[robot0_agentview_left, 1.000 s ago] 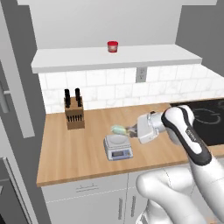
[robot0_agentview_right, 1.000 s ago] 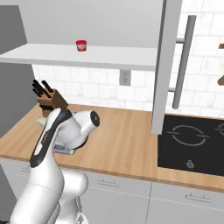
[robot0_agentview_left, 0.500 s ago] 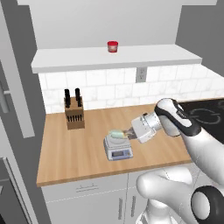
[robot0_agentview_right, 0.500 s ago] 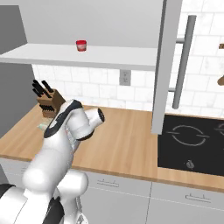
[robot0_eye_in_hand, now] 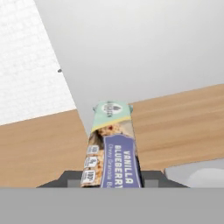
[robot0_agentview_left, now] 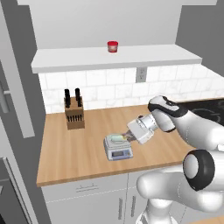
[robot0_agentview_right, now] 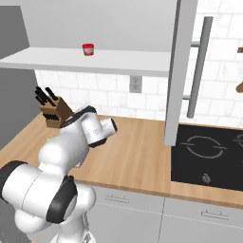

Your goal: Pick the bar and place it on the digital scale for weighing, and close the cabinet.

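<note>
The bar (robot0_eye_in_hand: 111, 146) sits clamped at its near end between my fingers (robot0_agentview_left: 127, 139), just over the scale (robot0_agentview_left: 118, 147) on the tabletop (robot0_agentview_left: 83, 148). It looks light, flat and slick-wrapped, likely bendable, so I favour holding it across its width.

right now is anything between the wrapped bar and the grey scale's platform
Nothing visible. The pale wrapped bar, held in the fingers, is right over the small light grey digital scale; whether it touches the platform, I cannot tell. The brown knife block stands apart.
</note>
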Robot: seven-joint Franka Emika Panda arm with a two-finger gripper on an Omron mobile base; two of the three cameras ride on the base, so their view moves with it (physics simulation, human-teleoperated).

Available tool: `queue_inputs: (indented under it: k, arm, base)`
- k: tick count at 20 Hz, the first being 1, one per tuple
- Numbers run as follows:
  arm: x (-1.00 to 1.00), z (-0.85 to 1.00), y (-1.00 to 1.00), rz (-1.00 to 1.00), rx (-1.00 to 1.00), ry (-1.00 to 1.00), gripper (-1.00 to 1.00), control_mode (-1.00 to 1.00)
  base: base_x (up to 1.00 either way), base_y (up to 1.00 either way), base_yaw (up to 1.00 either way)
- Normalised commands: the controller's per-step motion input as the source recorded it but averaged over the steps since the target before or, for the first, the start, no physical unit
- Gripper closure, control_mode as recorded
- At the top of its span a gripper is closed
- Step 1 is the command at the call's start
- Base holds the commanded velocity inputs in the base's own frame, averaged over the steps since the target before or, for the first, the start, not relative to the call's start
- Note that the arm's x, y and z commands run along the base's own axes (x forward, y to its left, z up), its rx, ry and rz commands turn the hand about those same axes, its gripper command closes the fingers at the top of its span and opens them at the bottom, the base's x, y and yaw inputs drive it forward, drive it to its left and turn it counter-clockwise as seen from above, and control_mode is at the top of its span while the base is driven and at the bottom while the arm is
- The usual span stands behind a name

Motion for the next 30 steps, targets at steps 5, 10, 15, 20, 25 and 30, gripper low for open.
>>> queue_inputs:
  k: [5,10,15,20,25,30]
  arm:
    - [0.12,-0.27,0.0,0.01,0.0,-0.02,1.0,-1.0]
    - [0.2,-0.2,0.0,0.0,0.0,0.0,1.0,-1.0]
    - [0.21,-0.16,0.0,0.0,0.0,0.0,1.0,-1.0]
    - [0.23,-0.15,0.0,0.0,0.0,0.0,1.0,-1.0]
    - [0.24,-0.2,0.0,0.0,0.0,0.0,1.0,-1.0]
    - [0.24,-0.28,0.0,0.0,0.0,0.0,1.0,-1.0]
  base:
    - [0.0,0.0,0.0]
    - [0.0,0.0,0.0]
    - [0.0,0.0,0.0]
    - [0.0,0.0,0.0]
    - [0.0,0.0,0.0]
    - [0.0,0.0,0.0]
